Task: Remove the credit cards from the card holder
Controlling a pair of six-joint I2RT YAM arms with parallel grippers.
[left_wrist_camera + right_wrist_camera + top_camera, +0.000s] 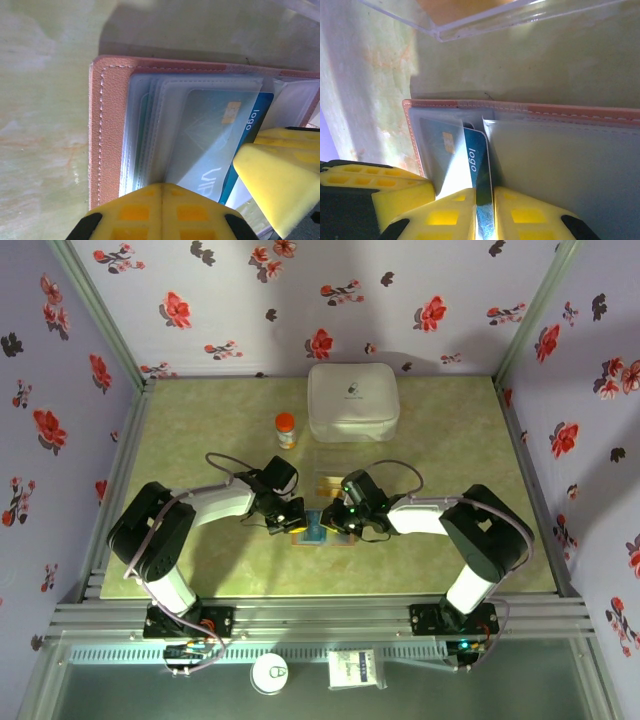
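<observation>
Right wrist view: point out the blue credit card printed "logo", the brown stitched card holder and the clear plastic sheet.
Blue credit card [476, 162], right wrist view, printed face.
Brown card holder [570, 108], right wrist view, stitched top border.
Clear plastic sheet [485, 21], right wrist view, near edge.

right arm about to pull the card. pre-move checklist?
1. Right gripper jaws closed on the blue credit card: ok.
2. Left gripper jaws shut at the card holder edge: ok.
3. Left gripper actually pinning the card holder: cannot tell.
4. Card holder open and flat on the table: ok.
5. Clear sheet apart from the card holder, off the pull path: ok.
6. Card's far end free of the card holder: cannot tell.
</observation>
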